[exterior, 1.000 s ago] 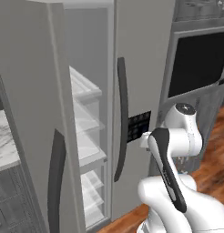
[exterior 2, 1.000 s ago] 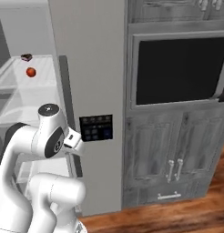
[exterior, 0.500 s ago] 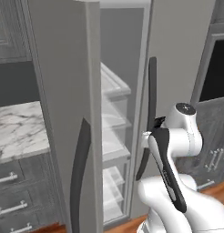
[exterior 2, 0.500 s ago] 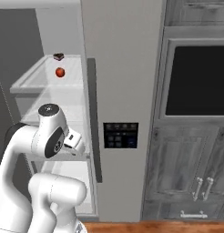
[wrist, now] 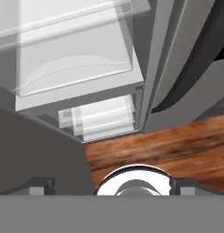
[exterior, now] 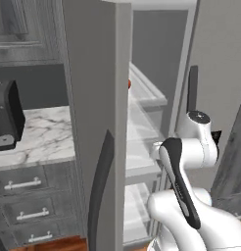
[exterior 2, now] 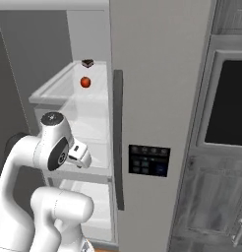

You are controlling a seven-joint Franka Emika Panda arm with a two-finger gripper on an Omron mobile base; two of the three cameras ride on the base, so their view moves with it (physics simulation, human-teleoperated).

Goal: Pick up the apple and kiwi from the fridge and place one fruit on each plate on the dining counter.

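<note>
The fridge (exterior 2: 157, 74) stands with its left door (exterior: 95, 122) swung open and clear shelves showing inside. On an upper shelf rests the red apple (exterior 2: 85, 82), and a sliver of the apple (exterior: 129, 84) peeks past the open door's edge. The kiwi, the plates and the dining counter are out of view. My arm is folded in front of the fridge, its hand (exterior 2: 79, 153) level with a middle shelf and well below the apple. My gripper (wrist: 113, 185) points down at the lower shelves and the floor, open and empty.
A dark wedge of cake (exterior 2: 87, 63) sits behind the apple. The shut right door carries a long dark handle (exterior 2: 118, 138) and a button panel (exterior 2: 148, 160). A wall oven (exterior 2: 230, 103) stands to the right. A coffee machine (exterior: 6, 120) sits on the marble worktop (exterior: 41, 132) on the left.
The whole picture has shifted, so the base has moved: the fridge opening now sits nearer the middle and looks larger. The arm keeps its folded pose and the gripper stays open.
</note>
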